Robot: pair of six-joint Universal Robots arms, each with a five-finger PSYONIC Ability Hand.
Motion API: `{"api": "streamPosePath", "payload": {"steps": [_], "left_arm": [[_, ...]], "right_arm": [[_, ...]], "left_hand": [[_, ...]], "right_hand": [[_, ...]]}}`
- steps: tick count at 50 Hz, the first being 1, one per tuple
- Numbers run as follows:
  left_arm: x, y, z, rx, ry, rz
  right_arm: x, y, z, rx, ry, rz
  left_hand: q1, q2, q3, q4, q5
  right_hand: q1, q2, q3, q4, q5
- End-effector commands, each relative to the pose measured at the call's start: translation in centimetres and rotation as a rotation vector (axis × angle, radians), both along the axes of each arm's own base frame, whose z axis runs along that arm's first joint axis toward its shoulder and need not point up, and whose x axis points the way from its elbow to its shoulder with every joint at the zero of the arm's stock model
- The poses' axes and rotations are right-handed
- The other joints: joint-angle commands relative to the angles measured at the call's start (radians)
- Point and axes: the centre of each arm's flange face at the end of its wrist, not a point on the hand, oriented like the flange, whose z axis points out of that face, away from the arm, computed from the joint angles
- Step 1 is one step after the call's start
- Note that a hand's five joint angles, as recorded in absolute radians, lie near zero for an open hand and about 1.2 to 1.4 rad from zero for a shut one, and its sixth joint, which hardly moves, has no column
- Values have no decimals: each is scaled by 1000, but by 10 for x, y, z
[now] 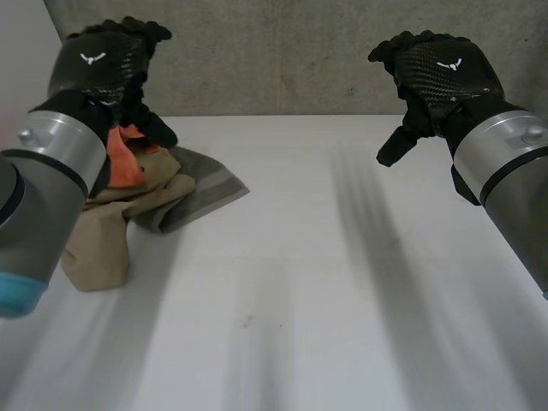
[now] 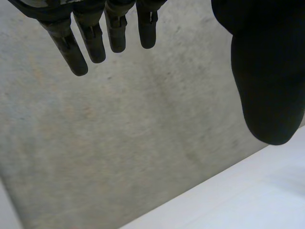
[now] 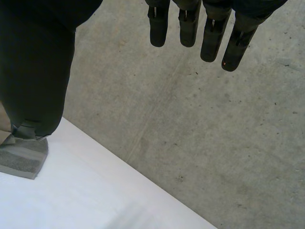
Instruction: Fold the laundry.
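**Pile untouched, both hands free**

Head view: the pile (image 1: 150,190) of tan, orange and grey cloth lies crumpled at 9 o'clock on the bench (image 1: 325,282). The left hand (image 1: 98,64) hangs over it at 10 o'clock. The right hand (image 1: 437,73) is at 2 o'clock, well apart.

Left wrist view: fingers (image 2: 95,43) straight, holding nothing.

Right wrist view: fingers (image 3: 190,28) straight and empty, with the pile's grey corner beside the thumb.

Folding looks not yet begun. The next move calls for lifting out one piece and spreading it flat.

A flat white matte surface (image 1: 282,257) spreads out from the near edge and runs back to a rough grey concrete wall (image 1: 274,51), which stands upright along its far side. The two meet in one straight line. The concrete is mottled, with faint streaks and small dark pits. A couple of tiny dark specks (image 1: 247,322) sit on the white, near the middle and slightly left. At the far left, a paler plain panel (image 1: 21,51) adjoins the concrete.
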Motion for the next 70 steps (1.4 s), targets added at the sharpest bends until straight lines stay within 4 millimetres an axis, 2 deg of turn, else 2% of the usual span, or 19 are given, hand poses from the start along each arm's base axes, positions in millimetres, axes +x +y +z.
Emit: {"api": "streamPosePath", "payload": {"steps": [1, 8, 13, 21, 24, 25, 26, 29, 37, 38, 41, 42, 45, 52, 55, 58, 59, 63, 70], "left_arm": [[33, -72, -18, -81, -273, 198], [78, -149, -64, -62, -461, 318], [114, -201, -119, -2, -514, 310], [137, -240, -178, 60, -526, 260], [139, -242, -186, 71, -523, 259], [139, -242, -186, 71, -522, 257], [138, -242, -184, 66, -517, 257], [131, -240, -174, 42, -514, 257], [81, -200, -82, -123, -422, 267], [66, -181, -55, -172, -365, 240], [44, -146, -18, -229, -273, 175], [29, -120, 3, -264, -218, 126], [-2, -70, 29, -316, -116, 7], [-84, 18, 6, -241, -25, -306], [-121, 46, -34, -152, -52, -434], [-144, 59, -71, -74, -90, -496], [-146, 60, -77, -60, -97, -502], [-146, 62, -92, -8, -119, -516], [-115, 27, -66, -33, -107, -385]], "right_arm": [[0, 0, -2, 0, 18, -1], [2, -3, -11, 17, 44, 0], [3, -5, -15, 25, 48, 0], [5, -9, -26, 54, 66, 0], [6, -11, -32, 68, 75, -1], [6, -12, -34, 71, 79, -1], [7, -12, -34, 71, 82, -1], [7, -12, -35, 69, 89, -1], [4, -17, -31, 57, 86, -15], [4, -17, -31, 57, 84, -15], [3, -17, -28, 47, 83, -18], [3, -17, -27, 44, 81, -18], [2, -17, -24, 37, 78, -20], [-1, -15, -14, 12, 65, -30], [-8, -20, -11, 6, 61, -56], [-14, -23, -7, -3, 55, -75], [-16, -25, -7, -4, 54, -83], [-17, -26, -6, -6, 55, -87], [-22, -30, -5, -18, 88, -100]], "left_hand": [[-33, -30, -34, -29, -46], [-30, -28, -32, -26, -43], [-33, -30, -34, -29, -46], [23, 25, 21, 27, 10], [444, 446, 442, 448, 431], [673, 675, 671, 677, 659], [1163, 1165, 1161, 1167, 1150], [1188, 1190, 1186, 1192, 1175], [1188, 1190, 1186, 1192, 1175], [1188, 1190, 1186, 1192, 1175], [1188, 1190, 1186, 1192, 1175], [1188, 1190, 1186, 1192, 1175], [1188, 1190, 1186, 1192, 1175], [1188, 1190, 1186, 1192, 1175], [1188, 1190, 1186, 1192, 1175], [150, 152, 148, 154, 137], [-34, -31, -35, -30, -47], [-30, -27, -31, -26, -43], [-21, -19, -23, -17, -34]], "right_hand": [[-23, -44, -39, -57, -53], [-23, -44, -39, -57, -53], [-23, -44, -39, -57, -53], [-23, -44, -39, -57, -53], [-23, -44, -39, -57, -53], [-23, -44, -39, -57, -53], [-23, -44, -39, -57, -53], [-23, -44, -39, -57, -53], [-23, -44, -39, -57, -53], [-23, -44, -39, -57, -53], [-23, -44, -39, -57, -53], [-23, -44, -39, -57, -53], [-23, -44, -39, -57, -53], [-23, -44, -39, -57, -53], [-23, -44, -39, -57, -53], [-23, -44, -39, -57, -53], [-23, -44, -39, -57, -53], [-23, -44, -39, -57, -53], [-23, -44, -39, -57, -53]]}}
